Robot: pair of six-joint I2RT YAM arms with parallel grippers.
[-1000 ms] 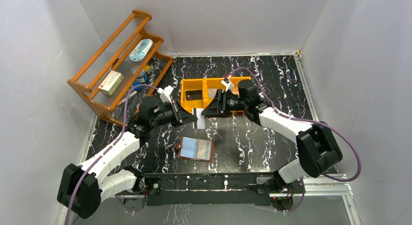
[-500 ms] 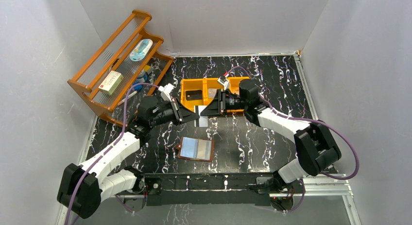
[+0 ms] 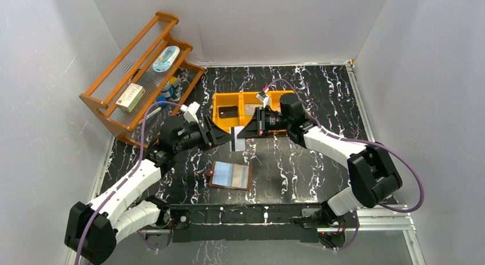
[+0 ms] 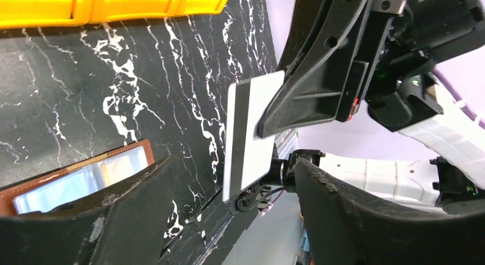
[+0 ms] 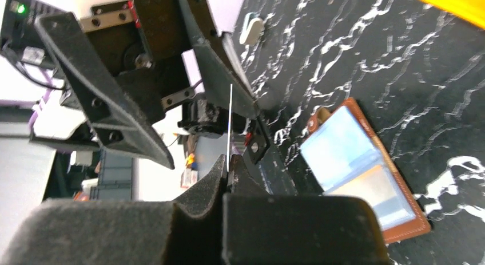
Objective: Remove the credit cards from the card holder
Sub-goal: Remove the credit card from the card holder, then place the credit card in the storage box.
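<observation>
A white credit card (image 3: 236, 138) with a dark stripe hangs upright in the air over the black marble table. My right gripper (image 3: 245, 133) is shut on its right edge; in the right wrist view the card (image 5: 230, 122) shows edge-on, pinched between the pads (image 5: 229, 165). My left gripper (image 3: 225, 140) is open, its fingers standing apart on either side of the card (image 4: 249, 133). The brown card holder (image 3: 230, 175) lies open flat below, its pale-blue pockets facing up. A black card (image 3: 227, 111) and a grey one (image 3: 251, 109) lie in the orange bin.
The orange three-compartment bin (image 3: 215, 99) stands just behind both grippers. A wooden rack (image 3: 100, 99) at the back left carries a white-and-red box (image 3: 130, 97) and other small items. White walls close in the left, back and right sides.
My right gripper has closed on the card. My left gripper has opened off it and its arm has drawn slightly back to the left.
</observation>
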